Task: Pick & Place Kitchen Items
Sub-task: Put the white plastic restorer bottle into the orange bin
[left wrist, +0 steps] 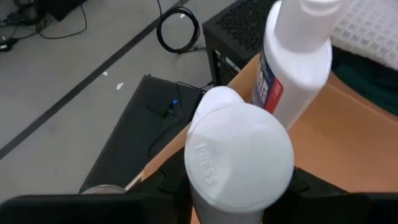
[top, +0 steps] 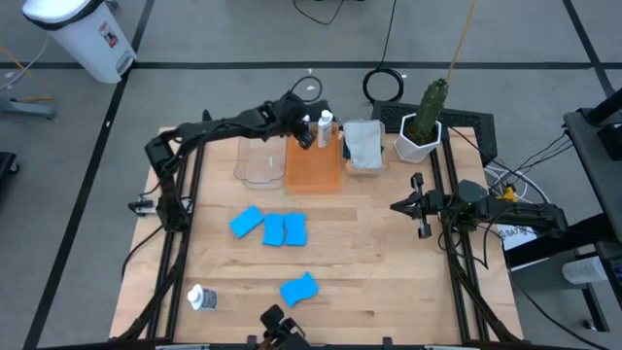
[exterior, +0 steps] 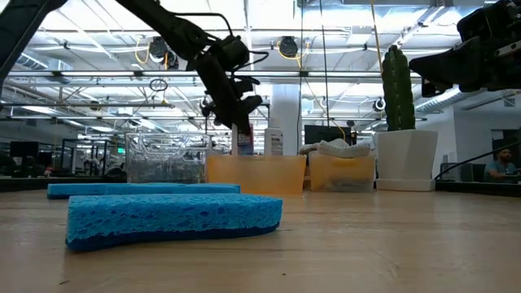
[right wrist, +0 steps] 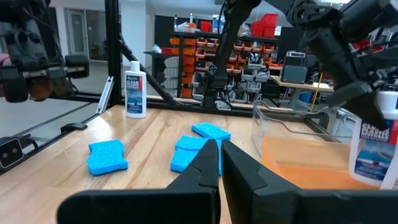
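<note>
While your left gripper (top: 303, 131) hangs over the orange bin (top: 313, 171) at the table's (top: 389, 282) far edge, its fingers stand clamped on a white labelled bottle (left wrist: 239, 158), cap up.

- Second bottle (top: 325, 127): upright in the orange bin, just beside the held one.
- Third bottle (top: 202, 298): standing upright near the table's near left corner.
- Blue sponges: three in a row at mid-table (top: 269, 227), the two on the right touching; a fourth (top: 299, 289) apart, toward the near edge.
- Clear bin (top: 259, 160): touching the orange bin on its left side.
- Second orange bin (top: 362, 165), on the right of the first: holds a pale folded cloth (top: 364, 139) on top of a dark green one.
- White pot with cactus (top: 420, 136): near the far right corner.

Your right gripper (top: 420, 205) waits above the table's right edge, fingers pressed together and holding nothing, pointing toward mid-table.
</note>
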Controlling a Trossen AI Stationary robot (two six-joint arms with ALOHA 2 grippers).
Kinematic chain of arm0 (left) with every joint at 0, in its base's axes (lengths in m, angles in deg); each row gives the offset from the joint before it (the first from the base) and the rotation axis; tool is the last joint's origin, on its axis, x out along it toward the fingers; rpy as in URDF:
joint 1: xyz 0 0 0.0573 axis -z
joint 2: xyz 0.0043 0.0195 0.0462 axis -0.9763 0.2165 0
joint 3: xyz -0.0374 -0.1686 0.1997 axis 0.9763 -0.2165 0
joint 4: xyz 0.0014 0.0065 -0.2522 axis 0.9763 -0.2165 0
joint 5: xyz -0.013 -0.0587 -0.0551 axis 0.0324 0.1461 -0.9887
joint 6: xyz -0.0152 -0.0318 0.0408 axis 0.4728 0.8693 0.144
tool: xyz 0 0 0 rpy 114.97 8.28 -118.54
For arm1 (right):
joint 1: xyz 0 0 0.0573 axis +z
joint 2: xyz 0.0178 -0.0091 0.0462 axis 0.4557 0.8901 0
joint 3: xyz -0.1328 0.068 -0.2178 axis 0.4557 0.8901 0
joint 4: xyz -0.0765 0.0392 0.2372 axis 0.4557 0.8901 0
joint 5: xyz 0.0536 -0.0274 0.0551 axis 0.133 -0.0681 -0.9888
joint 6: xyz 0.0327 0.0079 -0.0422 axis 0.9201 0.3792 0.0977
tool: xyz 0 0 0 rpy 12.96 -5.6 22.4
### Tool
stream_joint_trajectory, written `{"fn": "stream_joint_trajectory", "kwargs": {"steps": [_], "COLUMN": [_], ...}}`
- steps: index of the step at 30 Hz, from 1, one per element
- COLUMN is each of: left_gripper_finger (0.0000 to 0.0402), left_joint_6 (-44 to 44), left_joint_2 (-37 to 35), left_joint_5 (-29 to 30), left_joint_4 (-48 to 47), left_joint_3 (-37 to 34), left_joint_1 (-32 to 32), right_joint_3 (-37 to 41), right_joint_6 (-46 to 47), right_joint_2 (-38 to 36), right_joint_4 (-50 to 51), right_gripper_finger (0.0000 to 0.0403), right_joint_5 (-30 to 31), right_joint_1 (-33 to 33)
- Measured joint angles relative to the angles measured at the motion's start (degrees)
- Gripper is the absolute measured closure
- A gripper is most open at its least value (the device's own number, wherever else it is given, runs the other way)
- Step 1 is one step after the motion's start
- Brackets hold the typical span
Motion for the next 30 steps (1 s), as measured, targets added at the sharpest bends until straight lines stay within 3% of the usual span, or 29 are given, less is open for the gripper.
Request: {"fn": "stream_joint_trajectory", "kwargs": {"steps": [30], "left_gripper_finger": [0.027], "left_joint_6": [1.4], "left_joint_2": [3.3], "left_joint_5": [-2.8], "left_joint_4": [0.6], "left_joint_3": [0.2], "left_joint_1": [0.1], "right_joint_3": [0.0], "right_joint_6": [0.0], "right_joint_2": [0.0], "right_joint_4": [0.0], "right_gripper_finger": [0.0403], "right_joint_5": [0.0], "right_joint_1": [0.0]}}
